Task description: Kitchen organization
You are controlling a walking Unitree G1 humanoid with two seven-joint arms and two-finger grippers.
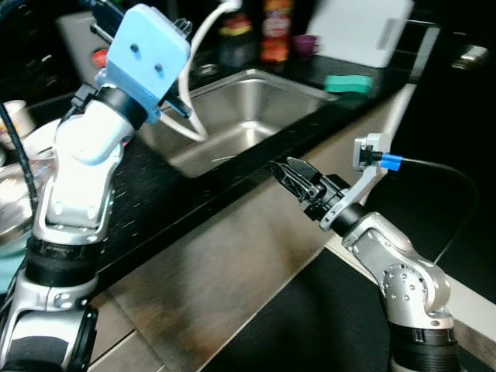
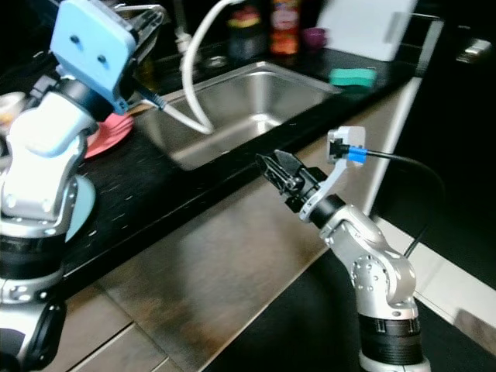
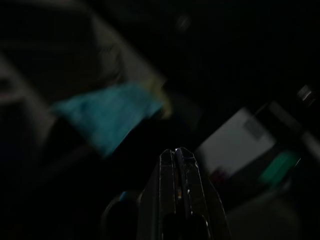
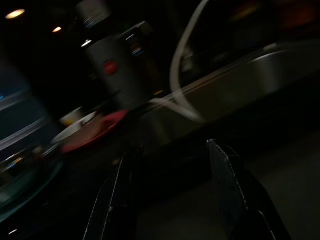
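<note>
Stainless-steel sink basin (image 1: 248, 124) set in black countertop (image 1: 163, 194). White curved hose (image 1: 203, 46) hangs over the sink's left side. Green sponge (image 1: 348, 84) lies right of the sink. White cutting board (image 1: 360, 29) stands behind the sink, beside a dark bottle and a red one.

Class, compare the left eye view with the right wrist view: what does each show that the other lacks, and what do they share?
Left eye view: the green sponge and the white cutting board at the far end of the counter, plus the raised left arm. Right wrist view: a red plate on the dark counter. Shared: the steel sink, the white hose curving down into it, and the right gripper, fingers open, held in front of the counter's edge.
</note>
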